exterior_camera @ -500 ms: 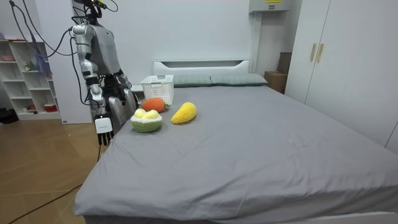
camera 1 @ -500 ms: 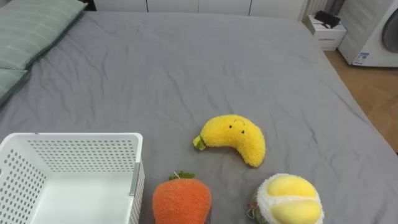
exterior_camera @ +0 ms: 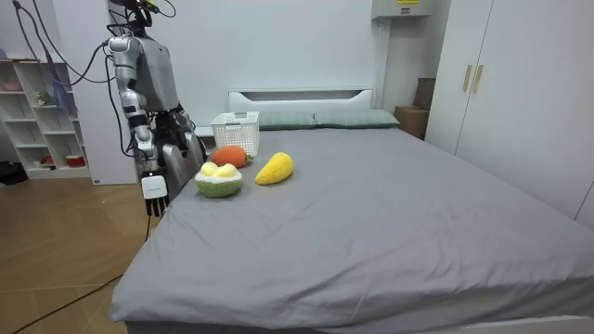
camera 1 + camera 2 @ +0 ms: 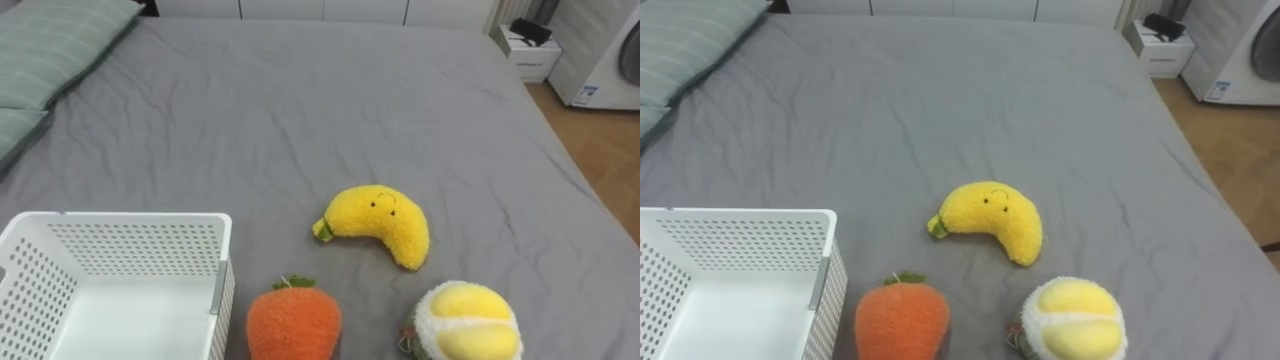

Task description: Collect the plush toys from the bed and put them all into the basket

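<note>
Three plush toys lie on the grey bed [image 4: 300, 110]. A yellow banana [image 4: 380, 222] sits in the middle. An orange carrot [image 4: 293, 322] lies at the near edge, close beside the white perforated basket [image 4: 130, 222], which is empty. A round green-and-yellow fruit toy [image 4: 465, 320] lies to the right of the carrot. In the room view I stand upright at the bed's side, on the room view's left. My right hand [image 3: 155, 192] hangs open beside my leg, below the mattress edge, and holds nothing.
Green pillows [image 4: 55, 45] lie at the far left of the bed. A white box [image 4: 530, 50] and a washing machine [image 4: 605, 55] stand past the far right corner. Wooden floor [image 4: 600, 140] runs along the bed's right edge. A shelf unit [image 3: 42, 116] stands behind me.
</note>
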Robot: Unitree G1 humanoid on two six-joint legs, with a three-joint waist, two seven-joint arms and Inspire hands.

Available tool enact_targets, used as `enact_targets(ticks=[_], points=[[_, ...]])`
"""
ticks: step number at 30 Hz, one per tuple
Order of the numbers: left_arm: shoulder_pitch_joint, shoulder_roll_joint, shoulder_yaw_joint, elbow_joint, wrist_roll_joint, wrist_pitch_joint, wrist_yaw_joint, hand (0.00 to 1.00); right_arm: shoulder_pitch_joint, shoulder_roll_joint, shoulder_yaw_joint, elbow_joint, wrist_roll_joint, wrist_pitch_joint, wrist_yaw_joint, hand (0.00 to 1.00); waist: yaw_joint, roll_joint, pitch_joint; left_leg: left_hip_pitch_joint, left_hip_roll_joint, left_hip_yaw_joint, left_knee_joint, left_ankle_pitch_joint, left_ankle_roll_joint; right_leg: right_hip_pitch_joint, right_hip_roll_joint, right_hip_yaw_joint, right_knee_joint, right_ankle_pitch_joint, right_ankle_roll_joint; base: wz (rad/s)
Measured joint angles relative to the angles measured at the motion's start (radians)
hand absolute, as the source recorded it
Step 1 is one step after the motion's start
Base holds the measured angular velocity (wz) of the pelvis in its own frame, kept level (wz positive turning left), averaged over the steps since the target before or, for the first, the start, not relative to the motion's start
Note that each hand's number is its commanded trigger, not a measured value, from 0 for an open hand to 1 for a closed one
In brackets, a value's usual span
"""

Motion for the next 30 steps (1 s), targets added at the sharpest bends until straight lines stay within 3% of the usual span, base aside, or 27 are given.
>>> enact_targets(ticks=[6,8,11,17,21,24,30], points=[[0.010,-0.001,0.003,0.002,-0.004,0.020,-0.002,0.00,0.016,0.001,-0.022,0.046,0.159,0.022,-0.036,0.00,-0.003,-0.003,0.0006,0.011,0.000,0.003,-0.001,0.000,0.000,0.003,0.000,0.001,0.001,0.000,0.000,-0.01],[0.013,-0.004,0.030,0.003,-0.002,0.019,-0.005,0.00,0.019,0.002,-0.073,0.057,0.203,0.023,-0.045,0.00,-0.008,-0.006,-0.0001,0.011,0.000,0.001,-0.001,0.000,0.000,0.004,0.000,0.003,0.001,0.000,0.000,0.00],[0.021,-0.002,0.117,0.006,-0.007,0.019,-0.008,0.00,0.042,-0.004,-0.204,0.083,0.393,0.029,-0.071,0.00,-0.035,-0.016,0.0002,0.016,0.001,0.001,-0.001,0.000,-0.001,0.011,0.001,0.000,0.000,0.000,0.000,0.00],[0.030,0.010,0.168,-0.001,-0.014,0.013,-0.012,0.00,0.061,-0.034,-0.395,0.070,0.713,0.030,-0.105,0.00,-0.085,-0.033,0.0011,0.016,0.003,0.005,-0.001,-0.001,-0.002,0.006,0.002,0.005,0.001,0.000,-0.001,-0.03],[0.030,0.029,0.236,-0.004,-0.015,-0.002,-0.011,0.00,0.044,-0.066,-0.526,-0.067,0.764,0.015,-0.178,0.00,-0.107,-0.050,0.0006,0.012,0.007,0.027,-0.005,0.000,-0.004,-0.008,0.006,0.017,0.001,0.004,-0.006,-0.15],[0.039,0.031,0.233,-0.010,-0.020,-0.004,-0.001,0.00,0.012,-0.086,-0.532,-0.189,0.777,-0.016,-0.254,0.00,-0.105,-0.056,0.0004,0.007,0.012,0.050,-0.005,0.000,-0.006,-0.024,0.014,0.043,0.002,0.009,-0.008,-0.20],[0.051,0.030,0.196,-0.035,-0.032,-0.004,0.002,0.00,-0.015,-0.088,-0.525,-0.608,0.754,-0.027,-0.355,0.00,-0.106,-0.053,-0.0044,-0.014,0.014,0.057,-0.003,0.001,-0.006,-0.049,0.014,0.044,-0.001,0.013,-0.008,-0.04]])
